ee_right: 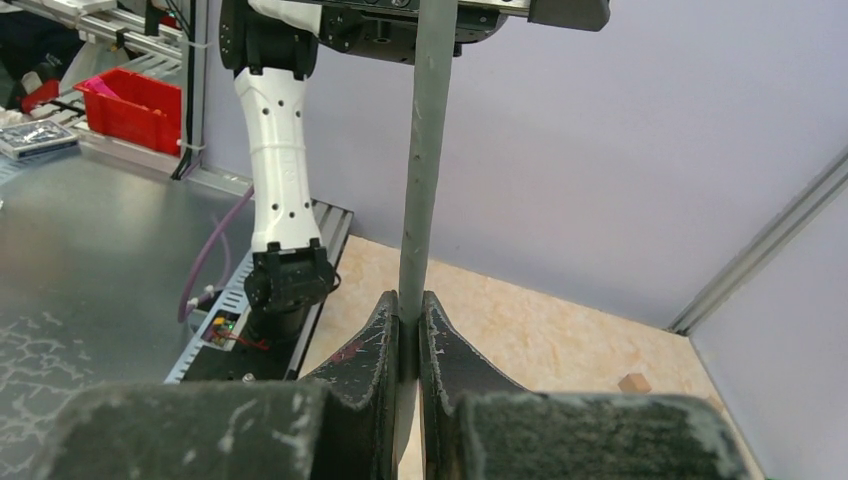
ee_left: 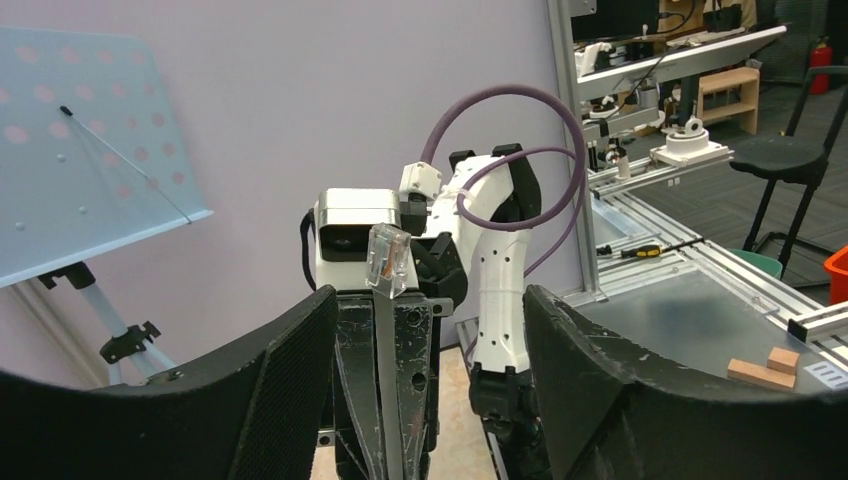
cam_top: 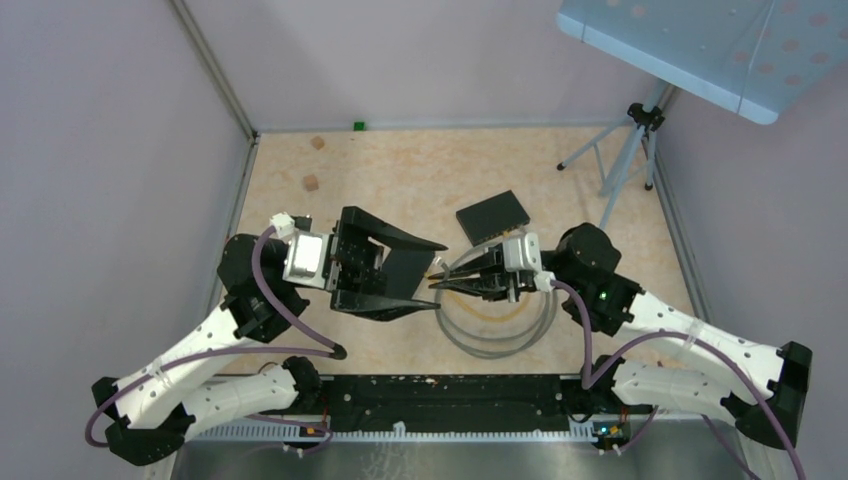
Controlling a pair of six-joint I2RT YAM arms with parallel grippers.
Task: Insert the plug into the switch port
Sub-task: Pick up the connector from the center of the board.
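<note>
Currently right hand is clenched on the cable, plug poking past its tips. Left hand released, straddling it. Pinch plug body squarely, latch clear. Switch lies beyond both hands on the desk.

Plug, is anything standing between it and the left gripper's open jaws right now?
Nothing visible does. From the left wrist, the plug shows unobstructed in the gap between the left gripper's open jaws. The right gripper holds it out, jaws shut on the cable just behind the plug.
</note>
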